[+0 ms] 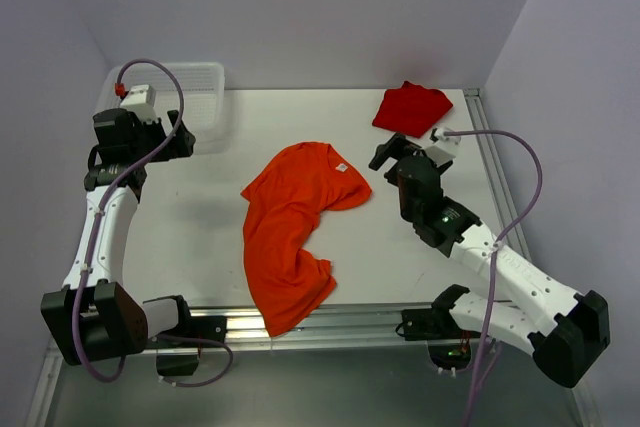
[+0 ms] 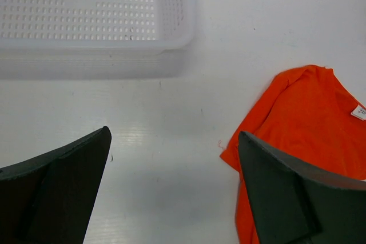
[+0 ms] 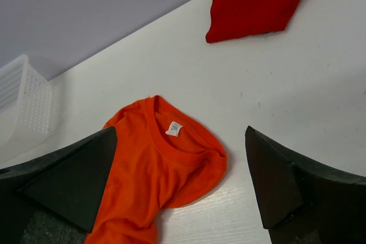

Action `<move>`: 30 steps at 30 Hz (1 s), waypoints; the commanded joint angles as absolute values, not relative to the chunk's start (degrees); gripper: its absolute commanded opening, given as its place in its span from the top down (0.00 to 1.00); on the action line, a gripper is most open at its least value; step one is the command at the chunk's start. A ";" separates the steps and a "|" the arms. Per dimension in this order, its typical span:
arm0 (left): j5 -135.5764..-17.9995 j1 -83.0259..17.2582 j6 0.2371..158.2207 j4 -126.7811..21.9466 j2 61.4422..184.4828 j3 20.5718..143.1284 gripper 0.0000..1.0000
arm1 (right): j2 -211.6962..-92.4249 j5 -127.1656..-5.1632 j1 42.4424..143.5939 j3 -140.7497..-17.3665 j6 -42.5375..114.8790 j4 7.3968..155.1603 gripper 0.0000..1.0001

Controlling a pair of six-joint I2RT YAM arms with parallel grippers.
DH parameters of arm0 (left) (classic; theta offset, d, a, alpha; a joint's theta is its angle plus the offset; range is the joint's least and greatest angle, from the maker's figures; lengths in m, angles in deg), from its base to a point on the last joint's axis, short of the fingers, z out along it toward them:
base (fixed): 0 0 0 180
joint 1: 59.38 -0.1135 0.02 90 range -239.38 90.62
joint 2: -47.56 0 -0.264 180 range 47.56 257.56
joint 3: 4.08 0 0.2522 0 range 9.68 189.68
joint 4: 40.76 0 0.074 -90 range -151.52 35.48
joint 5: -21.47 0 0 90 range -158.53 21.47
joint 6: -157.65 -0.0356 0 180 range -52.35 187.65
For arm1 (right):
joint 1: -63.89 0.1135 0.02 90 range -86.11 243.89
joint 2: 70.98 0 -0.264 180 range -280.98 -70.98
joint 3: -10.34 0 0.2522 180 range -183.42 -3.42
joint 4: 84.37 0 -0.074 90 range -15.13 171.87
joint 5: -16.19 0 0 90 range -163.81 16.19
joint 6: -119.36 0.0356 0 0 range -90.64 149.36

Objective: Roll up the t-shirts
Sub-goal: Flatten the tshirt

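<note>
Orange t-shirt (image 1: 290, 232) lies between the left gripper (image 1: 186, 141) and right gripper (image 1: 384, 153), both wide open and empty.

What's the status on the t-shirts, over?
Left gripper open, empty. Right gripper open, empty. Orange t-shirt spread loose mid-table, red t-shirt back right, neither rolled. Basket back left, nothing blocking.

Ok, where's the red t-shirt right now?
Top view: the red t-shirt lies at the far right corner of the table, just beyond the right pincer.
</note>
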State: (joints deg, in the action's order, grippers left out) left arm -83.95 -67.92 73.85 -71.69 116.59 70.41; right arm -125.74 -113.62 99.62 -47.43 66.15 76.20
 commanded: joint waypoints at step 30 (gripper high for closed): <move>-91.90 -67.73 69.58 -78.78 119.71 73.31 0.05 | -167.05 -93.14 91.23 -64.87 66.62 65.88 0.33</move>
